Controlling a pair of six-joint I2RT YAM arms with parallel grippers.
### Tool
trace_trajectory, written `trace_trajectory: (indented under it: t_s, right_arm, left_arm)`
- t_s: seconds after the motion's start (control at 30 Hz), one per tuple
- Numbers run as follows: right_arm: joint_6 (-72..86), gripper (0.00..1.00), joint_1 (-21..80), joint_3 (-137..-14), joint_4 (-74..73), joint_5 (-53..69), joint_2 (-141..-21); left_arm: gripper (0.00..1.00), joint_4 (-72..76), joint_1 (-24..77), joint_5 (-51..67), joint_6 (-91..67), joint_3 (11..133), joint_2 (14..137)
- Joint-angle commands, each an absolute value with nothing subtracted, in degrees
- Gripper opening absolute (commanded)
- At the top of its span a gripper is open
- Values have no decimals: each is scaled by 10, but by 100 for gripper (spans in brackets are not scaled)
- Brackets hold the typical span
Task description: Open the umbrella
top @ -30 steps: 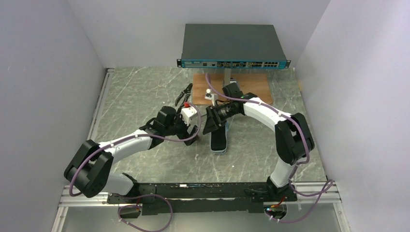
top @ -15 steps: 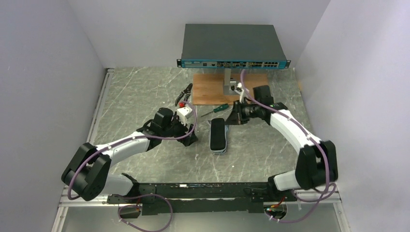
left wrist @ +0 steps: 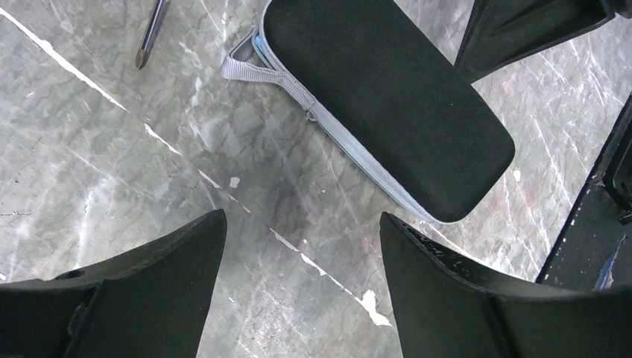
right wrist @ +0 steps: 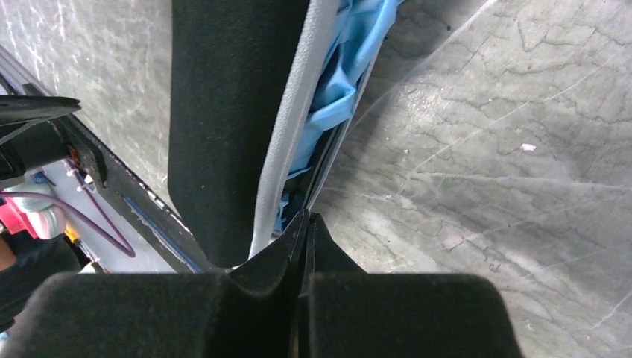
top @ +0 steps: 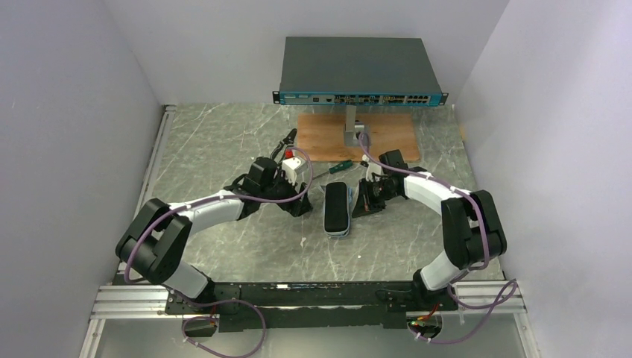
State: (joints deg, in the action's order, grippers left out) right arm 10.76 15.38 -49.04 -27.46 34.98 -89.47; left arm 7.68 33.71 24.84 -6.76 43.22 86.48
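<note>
The umbrella (top: 336,209) lies folded flat on the marble table, a black oblong with a pale edge. In the left wrist view the umbrella (left wrist: 387,104) shows its grey loop strap (left wrist: 257,67). My left gripper (top: 298,205) sits just left of it, low over bare table, open and empty (left wrist: 302,224). My right gripper (top: 365,205) is at its right side. In the right wrist view the jaws (right wrist: 307,216) are pressed shut, tips at the umbrella's edge (right wrist: 223,112), where sky-blue fabric (right wrist: 343,74) bulges out. Nothing shows between them.
A network switch (top: 361,71) on a metal post stands over a wooden board (top: 387,134) at the back. Black-handled pliers (top: 283,145) and a green-handled screwdriver (top: 332,168) lie behind the umbrella. The screwdriver's tip (left wrist: 151,33) shows in the left wrist view.
My right gripper left the spot over the umbrella, swung right, came down at its right edge and shut. The left gripper edged closer to the umbrella's left side, jaws slightly narrower.
</note>
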Motion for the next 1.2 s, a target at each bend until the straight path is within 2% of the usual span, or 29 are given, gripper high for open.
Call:
trace_trajectory:
  t_s: [0.0,0.37,0.43,0.6,0.73,0.8,0.93,1.17]
  right_arm:
    - [122,0,159,-520,-250,364,-912]
    - [154,0,170,-536,-216,443,-931]
    - [156,3,172,-534,-216,448,-938]
    - [168,29,176,-543,-213,463,-951]
    - [191,58,184,-555,-208,459,-948]
    - [200,66,191,-560,-207,455,-949]
    - [215,67,208,-571,-210,437,-964]
    - [231,63,221,-605,-206,424,-977]
  left_arm:
    - [80,107,338,262,-73,452,874]
    - [82,103,339,259,-61,453,889]
    - [83,106,339,258,-61,451,887]
    - [85,111,339,261,-61,447,877]
    - [86,110,339,260,-57,440,866]
    - [86,110,339,259,-55,435,860]
    - [86,113,339,255,-53,425,854]
    - [87,108,349,243,-19,423,826]
